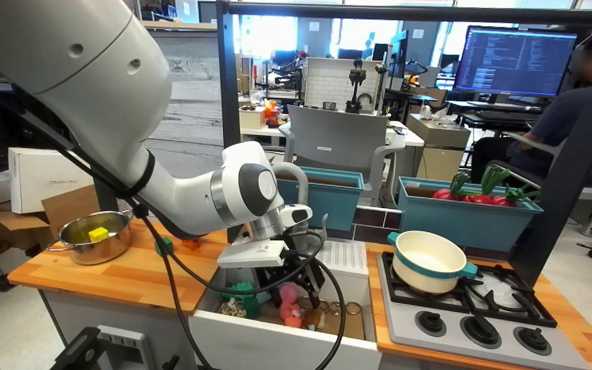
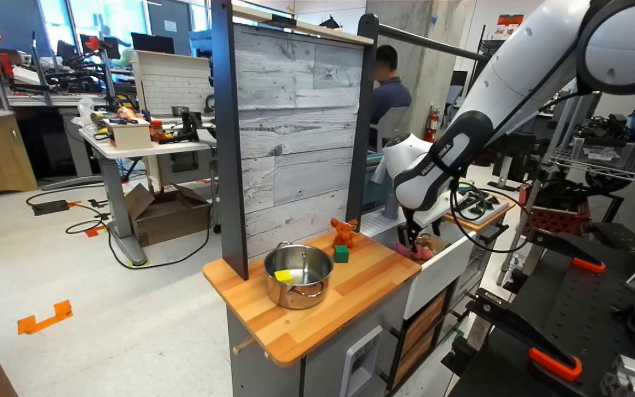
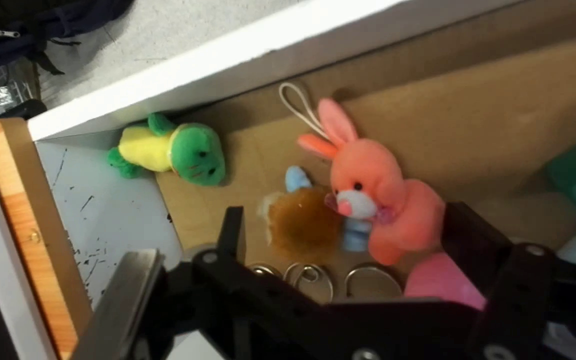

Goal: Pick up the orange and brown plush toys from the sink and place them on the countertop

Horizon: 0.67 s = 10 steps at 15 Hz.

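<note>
The brown plush toy (image 3: 305, 225), fluffy with light-blue parts, lies on the cardboard-lined floor of the white sink (image 3: 218, 65). My gripper (image 3: 344, 215) is down in the basin, its jaws wide apart. Between its fingers, in the wrist view, show the brown toy and a coral-pink rabbit (image 3: 408, 210) pressed up beside it. The right finger overlaps the rabbit's body; whether they touch I cannot tell. In an exterior view the brown toy (image 1: 314, 318) shows by the rabbit. The orange plush toy (image 2: 343, 232) sits upright on the wooden countertop (image 2: 361, 275), behind a green block.
Also in the sink are a green-and-yellow toy (image 3: 178, 150), a pink thing (image 3: 443, 280), several metal rings (image 3: 313, 280) and a green object (image 1: 244, 298). A steel pot (image 2: 298, 275) with a yellow block stands on the countertop near the green block (image 2: 341, 254). The faucet (image 1: 301, 182) curves behind the arm.
</note>
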Tool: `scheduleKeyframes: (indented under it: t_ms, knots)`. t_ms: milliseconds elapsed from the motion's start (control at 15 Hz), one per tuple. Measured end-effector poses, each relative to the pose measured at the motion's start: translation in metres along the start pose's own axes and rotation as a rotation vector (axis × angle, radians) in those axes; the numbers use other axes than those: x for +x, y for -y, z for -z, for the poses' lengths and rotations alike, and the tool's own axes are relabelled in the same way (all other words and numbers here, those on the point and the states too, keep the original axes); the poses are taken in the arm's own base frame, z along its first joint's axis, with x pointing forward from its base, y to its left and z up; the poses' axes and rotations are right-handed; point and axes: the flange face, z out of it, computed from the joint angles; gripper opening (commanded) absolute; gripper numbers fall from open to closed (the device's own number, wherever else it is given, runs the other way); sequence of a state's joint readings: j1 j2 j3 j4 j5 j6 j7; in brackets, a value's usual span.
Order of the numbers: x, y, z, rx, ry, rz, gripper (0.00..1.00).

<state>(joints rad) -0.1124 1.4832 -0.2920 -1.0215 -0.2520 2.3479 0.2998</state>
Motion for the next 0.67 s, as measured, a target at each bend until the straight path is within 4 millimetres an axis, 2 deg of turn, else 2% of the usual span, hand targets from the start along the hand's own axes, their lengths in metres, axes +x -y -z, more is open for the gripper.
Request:
scheduleKeyframes:
  t_ms: [267, 333, 400, 667]
  knots:
    - [-0.002, 0.011, 0.001, -0.007, -0.004, -0.068, 1.00]
    - [-0.004, 0.015, 0.001, -0.006, -0.001, -0.072, 0.75]
    - [-0.005, 0.020, 0.001, -0.004, 0.003, -0.075, 0.74]
    - [-0.008, 0.027, 0.001, -0.008, 0.010, -0.076, 0.42]
